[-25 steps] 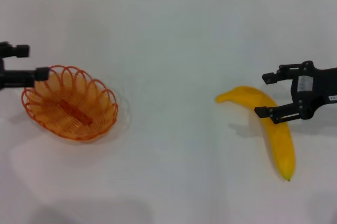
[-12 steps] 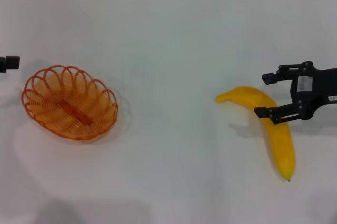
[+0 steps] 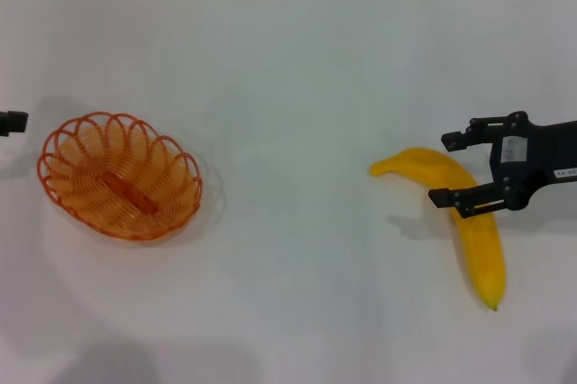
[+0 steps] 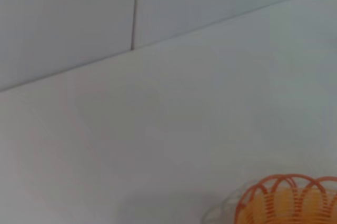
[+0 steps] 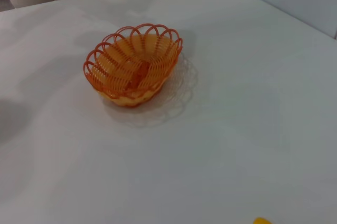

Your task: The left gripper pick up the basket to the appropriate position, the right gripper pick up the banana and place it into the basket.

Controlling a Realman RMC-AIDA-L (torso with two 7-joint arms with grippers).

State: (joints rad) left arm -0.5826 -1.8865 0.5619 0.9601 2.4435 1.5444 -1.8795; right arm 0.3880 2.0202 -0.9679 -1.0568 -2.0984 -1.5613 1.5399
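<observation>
Yellow banana (image 3: 462, 213): smooth, soft-skinned, bruisable; take mid-curve. Right claw (image 3: 456, 168) spread above it. Left claw (image 3: 13, 121) far left, state unclear.

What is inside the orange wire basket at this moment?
The basket holds no fruit; only its own wire floor and centre ridge show. The banana lies on the table, apart from it, with the right gripper open above it. The left gripper sits beside the basket.
</observation>
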